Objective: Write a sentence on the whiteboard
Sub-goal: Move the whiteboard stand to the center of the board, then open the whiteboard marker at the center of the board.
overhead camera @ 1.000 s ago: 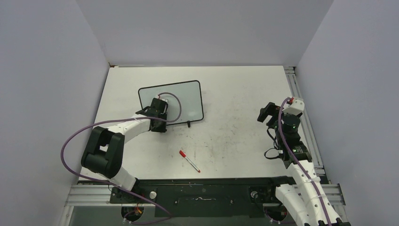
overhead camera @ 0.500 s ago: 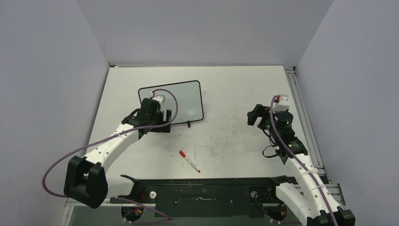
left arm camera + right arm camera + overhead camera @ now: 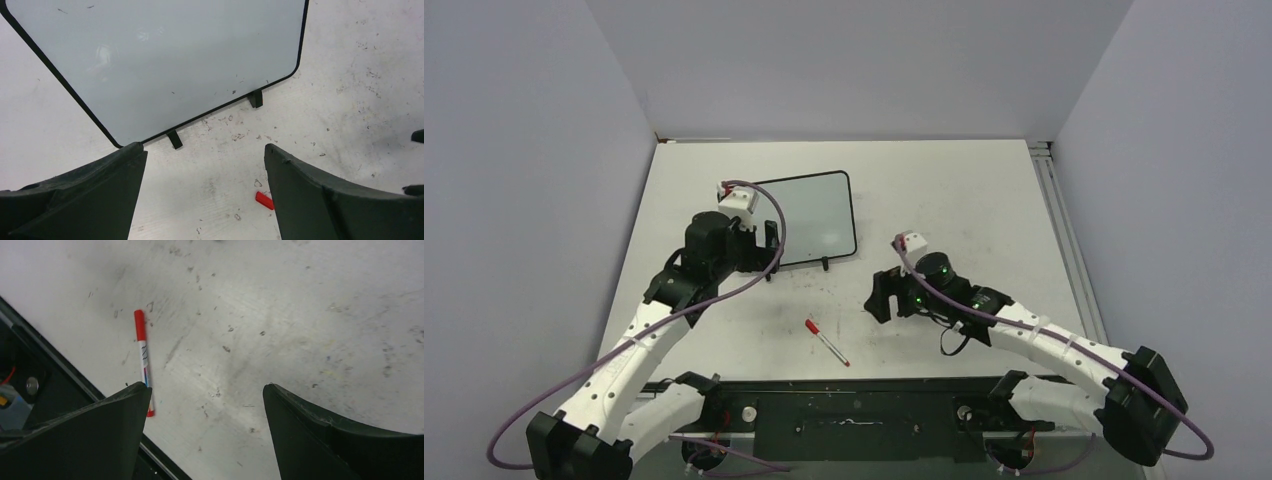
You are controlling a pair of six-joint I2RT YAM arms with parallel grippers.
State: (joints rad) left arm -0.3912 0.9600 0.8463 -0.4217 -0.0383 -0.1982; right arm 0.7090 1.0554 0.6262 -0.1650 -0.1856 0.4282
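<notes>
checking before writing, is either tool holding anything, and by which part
Nothing is held: left tool and right tool are open and empty; the red-capped white marker pen lies untouched.

One whiteboard (image 3: 809, 215) sits left of centre in the top view, on two small black feet (image 3: 174, 139); one red-capped marker (image 3: 826, 342) lies at lower centre; two arms, the left arm (image 3: 639, 335) at lower left, the right arm (image 3: 1034, 335) at lower right; two grippers, the left gripper (image 3: 205, 150) and the right gripper (image 3: 207, 387), each with two dark fingers (image 3: 100, 185); one table (image 3: 944, 190).
</notes>
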